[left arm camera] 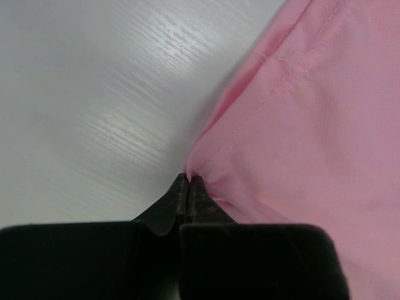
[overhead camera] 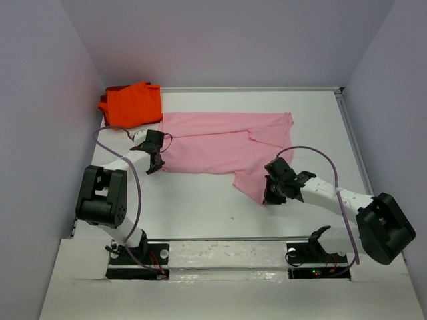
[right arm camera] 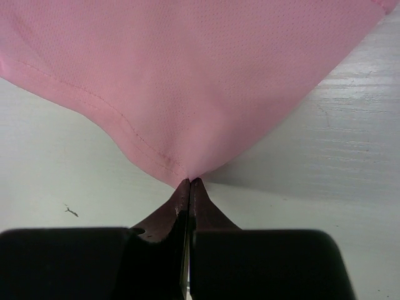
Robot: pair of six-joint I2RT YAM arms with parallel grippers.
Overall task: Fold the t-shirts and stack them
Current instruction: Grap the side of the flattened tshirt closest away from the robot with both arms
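The light pink t-shirt (overhead camera: 220, 143) lies spread across the middle of the white table, with a flap reaching down toward the front right. My left gripper (overhead camera: 155, 165) is shut on its left edge, where the cloth (left arm camera: 300, 125) bunches into the pinched fingertips (left arm camera: 189, 178). My right gripper (overhead camera: 269, 198) is shut on the lower corner of the flap, and the hem (right arm camera: 187, 81) stretches up from its tips (right arm camera: 189, 181). A folded bright orange t-shirt (overhead camera: 131, 105) lies at the back left corner.
Grey walls close in the table on the left, back and right. Bare white table (overhead camera: 200, 210) shows in front of the pink shirt. The right arm's cable loops above its wrist (overhead camera: 313, 152).
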